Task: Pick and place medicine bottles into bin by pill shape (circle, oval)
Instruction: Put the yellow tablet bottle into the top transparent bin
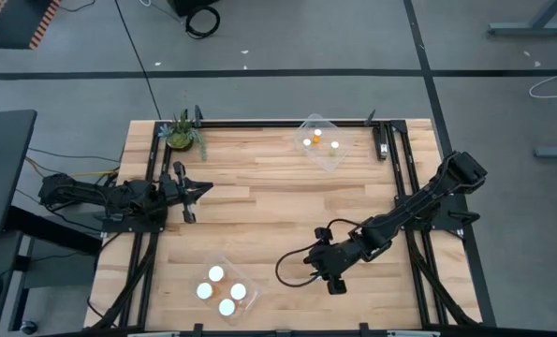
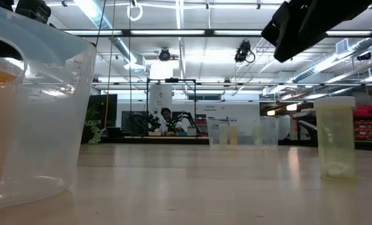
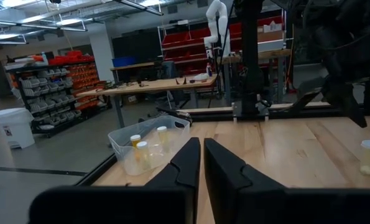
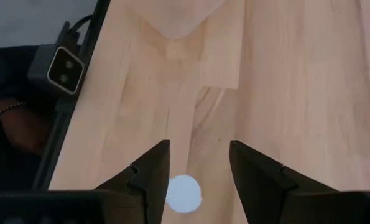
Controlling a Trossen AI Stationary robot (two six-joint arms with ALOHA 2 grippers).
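No legible brand, label or writing on any bottle or bin.

Right gripper (image 4: 199, 171) points down at the near-right part of the wooden slat worktop (image 1: 269, 201). Its fingers (image 4: 148, 174) are spread apart, with one white-capped medicine bottle (image 4: 183, 191) standing upright below them; they do not touch it. In the low view this bottle (image 2: 334, 139) stands alone on the wood.

Left gripper (image 3: 201, 163) rests at the left edge, fingers pressed together, holding nothing.

Clear plastic bin (image 1: 321, 141) at the far edge holds three bottles; a second clear plastic bin (image 1: 224, 287) at the near edge holds four.
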